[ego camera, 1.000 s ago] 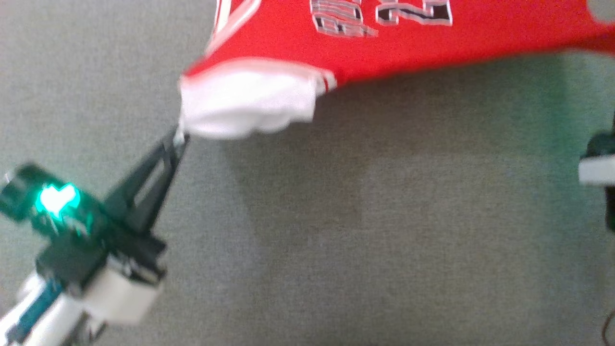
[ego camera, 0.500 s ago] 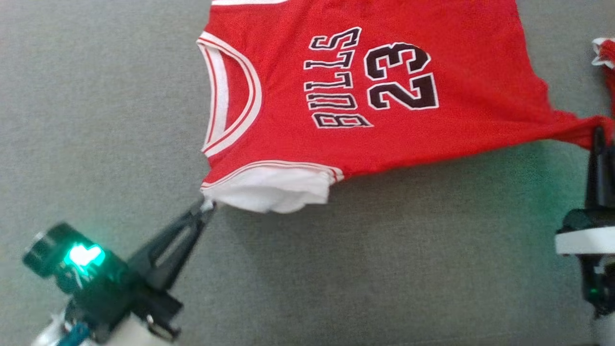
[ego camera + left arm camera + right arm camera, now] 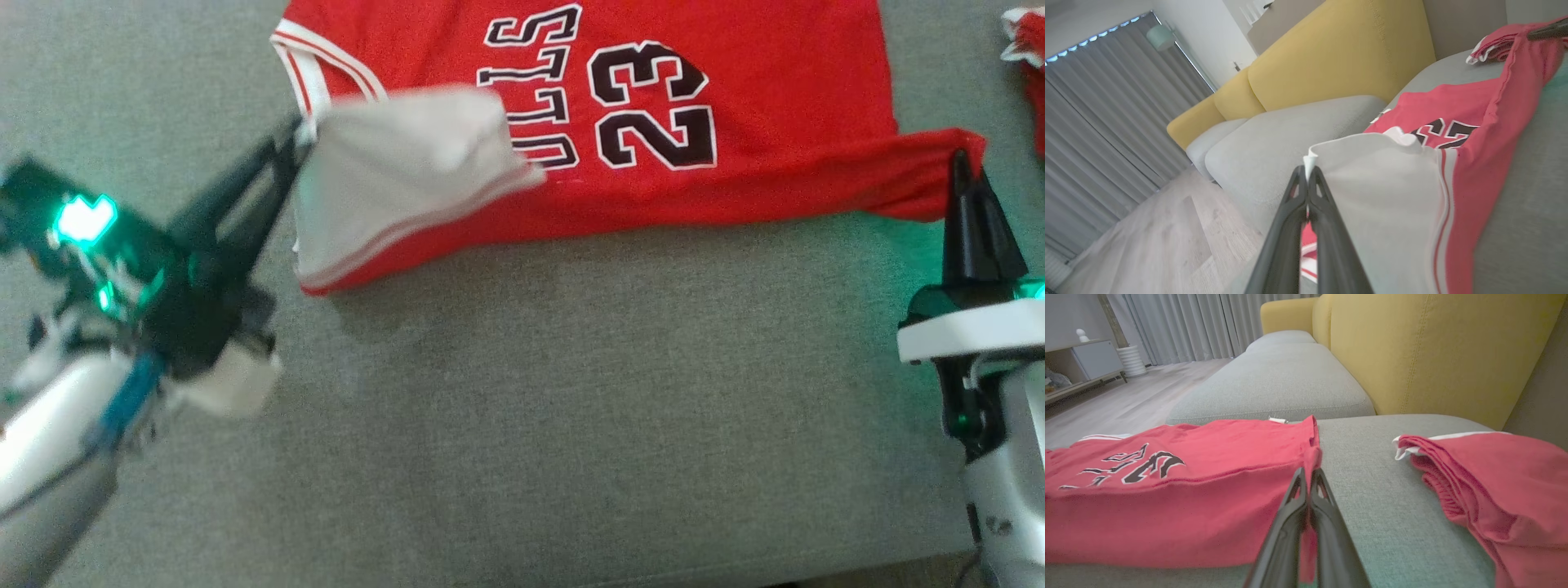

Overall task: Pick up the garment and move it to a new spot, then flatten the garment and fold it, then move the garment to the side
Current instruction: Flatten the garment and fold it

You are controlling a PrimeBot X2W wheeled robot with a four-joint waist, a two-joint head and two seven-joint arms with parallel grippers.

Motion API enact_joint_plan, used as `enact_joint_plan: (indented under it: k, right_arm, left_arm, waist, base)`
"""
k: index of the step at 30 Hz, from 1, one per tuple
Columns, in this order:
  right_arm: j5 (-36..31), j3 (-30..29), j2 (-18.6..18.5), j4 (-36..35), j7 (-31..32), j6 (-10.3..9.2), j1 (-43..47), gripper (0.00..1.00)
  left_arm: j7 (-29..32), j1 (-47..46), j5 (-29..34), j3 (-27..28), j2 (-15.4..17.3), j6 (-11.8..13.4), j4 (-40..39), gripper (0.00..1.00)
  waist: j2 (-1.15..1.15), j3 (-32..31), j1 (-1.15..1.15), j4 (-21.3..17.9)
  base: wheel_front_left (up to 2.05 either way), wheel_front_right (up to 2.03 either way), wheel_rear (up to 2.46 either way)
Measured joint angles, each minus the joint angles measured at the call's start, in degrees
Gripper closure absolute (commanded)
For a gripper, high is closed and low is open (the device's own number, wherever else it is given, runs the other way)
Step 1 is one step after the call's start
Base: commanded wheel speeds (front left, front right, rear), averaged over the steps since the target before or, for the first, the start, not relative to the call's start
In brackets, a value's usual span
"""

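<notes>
The garment (image 3: 775, 82) is a red sleeveless jersey with black lettering and the number 23, spread on the grey sofa seat (image 3: 571, 408). My left gripper (image 3: 300, 135) is shut on its white-lined shoulder corner, which is lifted and folded over the lettering so the white inside (image 3: 1380, 196) faces up. At the right, my right gripper (image 3: 962, 159) is shut on the jersey's red bottom corner (image 3: 1312, 453), and the near edge is doubled over between the two grips.
Another red garment (image 3: 1486, 477) with white trim lies bunched on the seat to the right of the jersey. Yellow back cushions (image 3: 1433, 347) rise behind the seat. Wooden floor (image 3: 1147, 237) and grey curtains lie beyond the sofa's left end.
The head camera has shifted between frames. My left gripper has carried the white-lined corner up and over the jersey front, covering part of the lettering. The right gripper keeps its hold on the red corner.
</notes>
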Motion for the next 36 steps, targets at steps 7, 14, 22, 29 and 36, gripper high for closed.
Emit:
enact_joint_plan:
  k: [7, 14, 22, 29, 36]
  right_arm:
    - [-1.16, 0.89, 0.74, 4.02, 0.00, 0.00, -5.10, 1.00]
    - [-1.57, 1.76, 0.87, 6.65, 0.00, 0.00, -8.76, 1.00]
    - [-1.82, 2.29, 0.86, 7.44, 0.00, 0.00, -10.96, 1.00]
    - [-1.35, 1.02, 1.40, 9.04, 0.00, 0.00, -11.85, 0.00]
    - [-3.28, -3.36, 2.94, 4.02, 0.00, 0.00, -9.30, 0.00]
  left_arm:
    - [-0.59, -12.96, 4.15, -1.71, -3.04, -5.33, 10.81, 1.00]
    - [-1.35, -15.89, 6.78, -4.00, -4.85, -6.73, 19.61, 1.00]
    - [-4.37, -21.21, 8.70, -4.16, -6.86, -5.95, 26.21, 1.00]
    - [-7.00, -21.95, 7.78, -4.41, -11.26, -3.03, 31.21, 0.00]
    - [-8.83, -5.94, -7.88, 1.49, -17.71, 0.87, 28.65, 0.00]
  waist:
    - [0.00, 2.58, 0.00, -0.57]
    - [0.00, 3.98, 0.00, -1.52]
    - [0.00, 4.90, 0.00, -0.78]
    - [0.00, 4.49, -0.01, 0.08]
    - [0.00, 1.66, -0.02, 0.30]
  base:
    - [0.00, 0.00, 0.00]
    - [0.00, 0.00, 0.00]
    - [0.00, 0.00, 0.00]
    - [0.00, 0.00, 0.00]
    - [0.00, 0.00, 0.00]
